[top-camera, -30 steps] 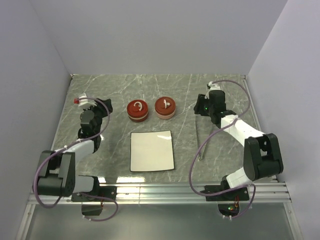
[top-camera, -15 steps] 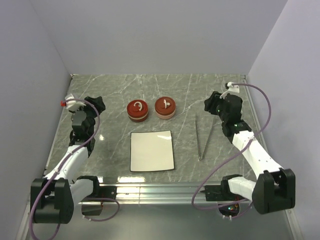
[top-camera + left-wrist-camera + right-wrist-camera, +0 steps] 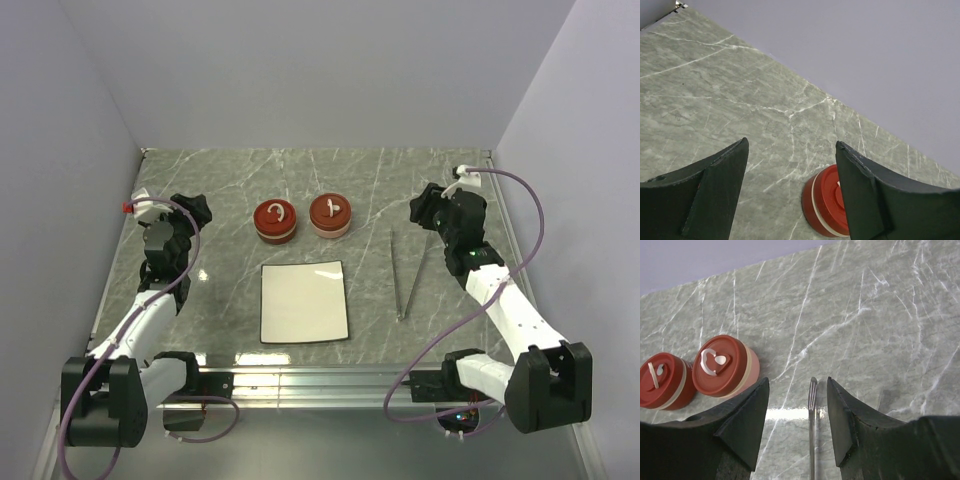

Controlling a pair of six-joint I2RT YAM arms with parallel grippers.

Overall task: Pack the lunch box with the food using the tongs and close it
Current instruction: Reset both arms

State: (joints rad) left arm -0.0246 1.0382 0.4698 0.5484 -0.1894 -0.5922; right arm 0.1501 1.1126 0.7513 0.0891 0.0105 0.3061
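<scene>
**Tongs** (image 3: 400, 305): slim silver-grey metal, two straight arms in a narrow V. Lying flat on the table to the right of the plate, joined end toward the near rail, tips toward the far wall. Gripped by neither arm. One arm of the tongs (image 3: 812, 395) visible in the right wrist view, flat on the marble beneath the gap between the fingers.

**Left gripper** (image 3: 192, 210): raised over the left side of the table, well apart from the tongs. Spread wide in the left wrist view (image 3: 790, 195), marble and part of a red-lidded container between the dark fingers (image 3: 715, 195).

**Right gripper** (image 3: 425, 208): hanging above the far ends of the tongs. Parted (image 3: 795, 420), pinching nothing, fingers (image 3: 742, 420) clear of the metal.

**Dark-bodied container** (image 3: 274, 221): round, red lid with a curved white handle. Standing behind the plate, just beside its twin.

**Pink-bodied container** (image 3: 331, 215): round, red lid with a white handle, to the right of the first. Both also in the right wrist view, far left.

**Plate** (image 3: 304, 301): white, square, dark-edged, mid-table near the rail.

**Table** (image 3: 230, 180): grey-green marble pattern with white veins.

**Cables** (image 3: 520, 200): purple, looped along each arm.
</scene>
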